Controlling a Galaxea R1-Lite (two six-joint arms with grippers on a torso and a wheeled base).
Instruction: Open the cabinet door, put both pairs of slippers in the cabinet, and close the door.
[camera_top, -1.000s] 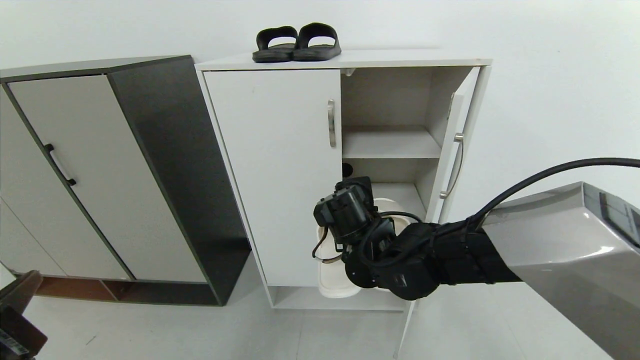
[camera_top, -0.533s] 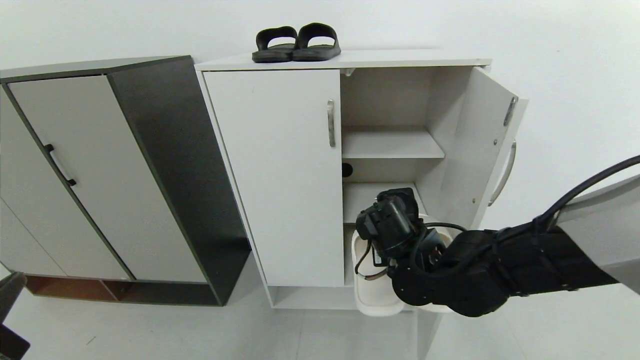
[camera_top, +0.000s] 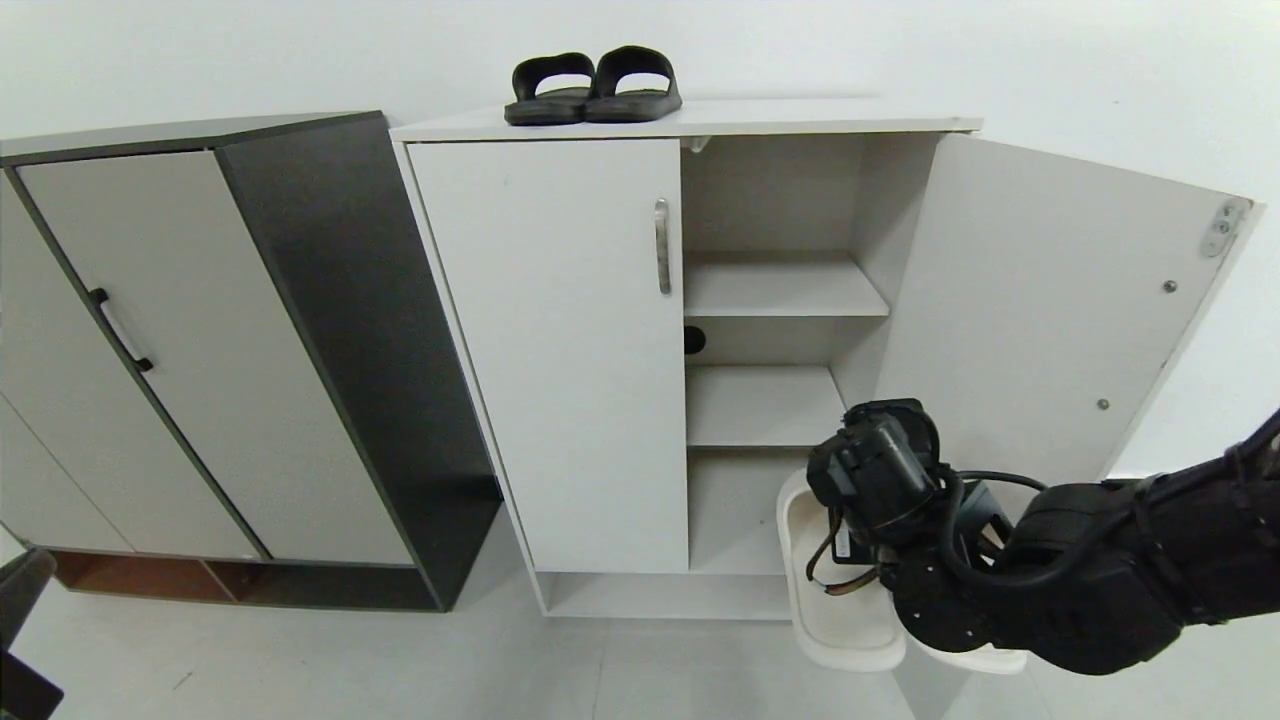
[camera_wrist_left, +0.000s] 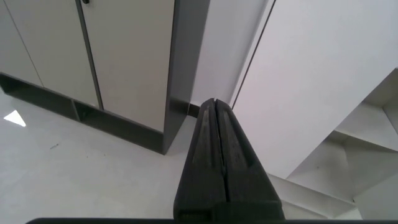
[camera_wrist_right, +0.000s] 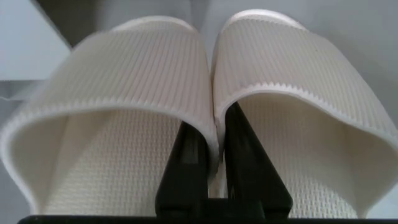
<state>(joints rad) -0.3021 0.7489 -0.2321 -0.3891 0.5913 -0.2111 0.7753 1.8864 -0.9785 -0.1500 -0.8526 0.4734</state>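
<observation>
The white slippers (camera_top: 845, 612) were pinched tight in the right claw (camera_wrist_right: 214, 146) and could be knocked loose on the open door (camera_top: 1030, 300).

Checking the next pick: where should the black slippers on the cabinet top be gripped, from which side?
Probably pinch the two adjoining strap edges of the black slippers together, from the front: they sit side by side, touching, openings facing that way.

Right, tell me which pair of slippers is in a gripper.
The white pair, held by the right gripper; the black pair sits atop the cabinet.
</observation>
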